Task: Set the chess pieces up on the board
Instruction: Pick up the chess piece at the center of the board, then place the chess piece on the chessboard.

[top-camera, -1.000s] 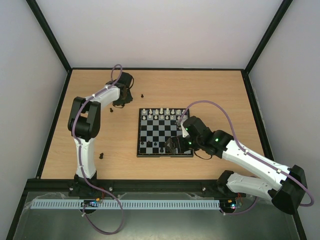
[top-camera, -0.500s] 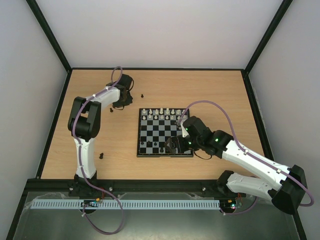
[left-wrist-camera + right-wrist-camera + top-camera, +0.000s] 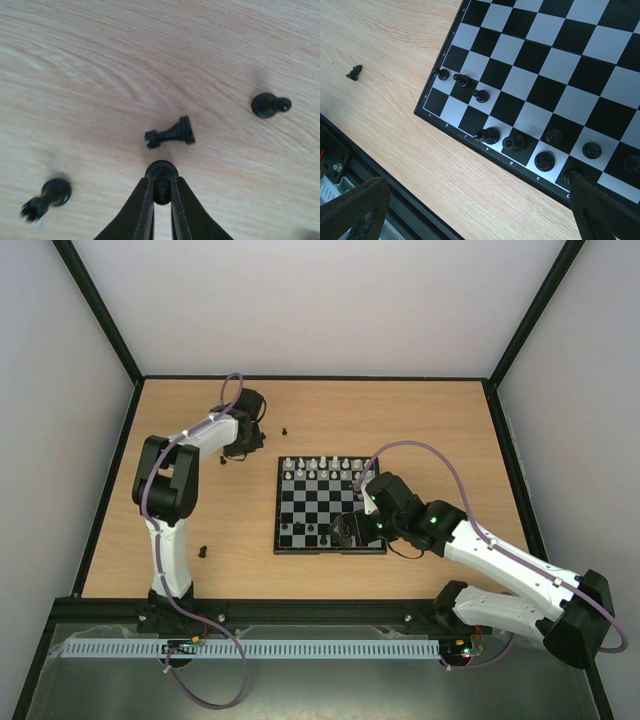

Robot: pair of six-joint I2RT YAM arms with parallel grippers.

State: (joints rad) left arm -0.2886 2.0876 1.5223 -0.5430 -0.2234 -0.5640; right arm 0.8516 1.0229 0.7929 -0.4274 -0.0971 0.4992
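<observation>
Just ahead of the left gripper [image 3: 161, 186], jaws closed on a black piece [image 3: 161, 170], the way is blocked by a toppled piece [image 3: 170, 135]. A pawn [image 3: 270, 105] and another piece [image 3: 47, 195] are set well apart to either side, with bare worktop [image 3: 100, 60] between. On the board [image 3: 300, 502], open middle squares are bounded by the white row [image 3: 325, 463] at the far edge and black pieces [image 3: 490, 135] at the near edge, beneath the wide-jawed right gripper [image 3: 345, 532].

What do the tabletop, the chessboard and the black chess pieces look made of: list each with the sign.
Tabletop: wood or wood-look laminate, matt; flowing grain lines.
Chessboard: smooth, faintly shiny, likely plastic or printed card; flat squares, printed border letters.
Black chess pieces: probably moulded plastic, semi-gloss; small highlights on rounded tops.
</observation>
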